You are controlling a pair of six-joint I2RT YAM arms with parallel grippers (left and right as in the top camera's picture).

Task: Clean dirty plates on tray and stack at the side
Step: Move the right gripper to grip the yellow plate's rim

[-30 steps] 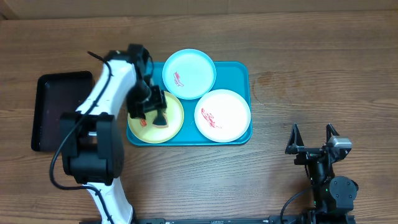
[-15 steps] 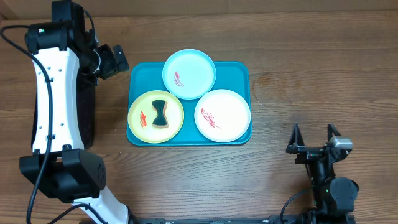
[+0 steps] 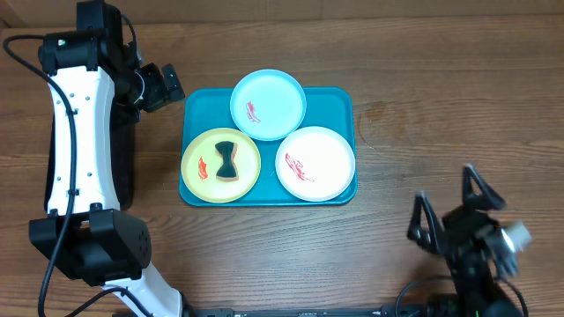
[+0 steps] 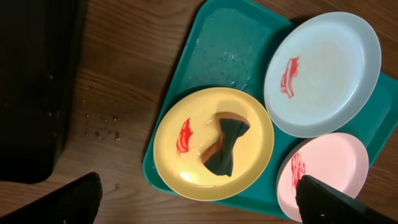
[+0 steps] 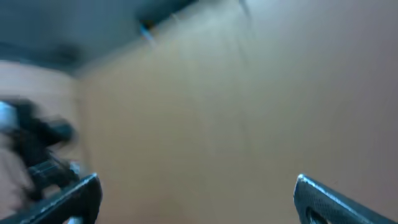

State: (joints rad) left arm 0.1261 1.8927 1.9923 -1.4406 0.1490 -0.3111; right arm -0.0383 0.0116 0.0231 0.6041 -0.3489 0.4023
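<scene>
Left tool, jaws apart, hovers beside the tray; right tool, likewise apart, hangs over the counter; a sponge lies on the yellow-green plate.

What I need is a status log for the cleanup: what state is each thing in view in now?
yellow-green plate: on the tray, red smear, sponge on it.
light blue plate: on the tray, red smear.
white plate: on the tray, red smear.
sponge: lying loose on the yellow-green plate.
tray: holding all three plates.
left gripper: fingers open, holding nothing.
right gripper: fingers open, holding nothing.
</scene>
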